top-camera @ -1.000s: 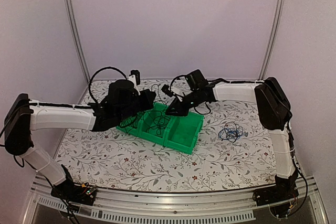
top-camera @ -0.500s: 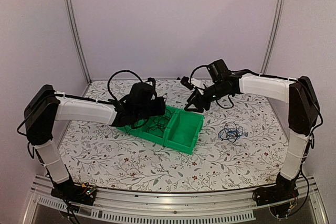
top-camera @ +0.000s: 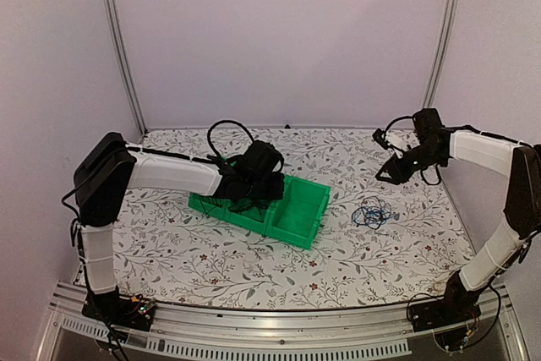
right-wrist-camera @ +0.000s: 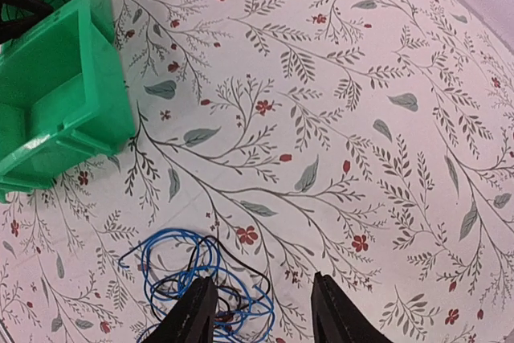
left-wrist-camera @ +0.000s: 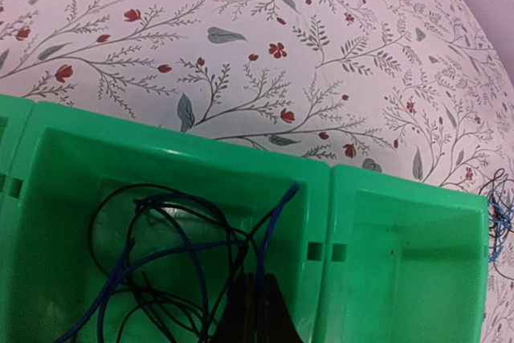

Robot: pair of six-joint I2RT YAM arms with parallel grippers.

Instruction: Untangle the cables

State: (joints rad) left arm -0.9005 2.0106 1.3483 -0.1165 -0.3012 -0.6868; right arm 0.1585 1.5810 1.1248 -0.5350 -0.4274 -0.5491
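Seeing thin black and blue cables (left-wrist-camera: 183,244) looped in green plastic bin (left-wrist-camera: 401,234); left gripper (left-wrist-camera: 257,288) together, right gripper (right-wrist-camera: 262,285) apart.

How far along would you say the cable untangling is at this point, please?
Done: one blue-and-dark bundle lies apart on the table, itself knotted. In hand: the left end effector is shut among the tangle in the green bin; a grip is unclear. The right end effector hangs open near the bundle. Left: both clumps.
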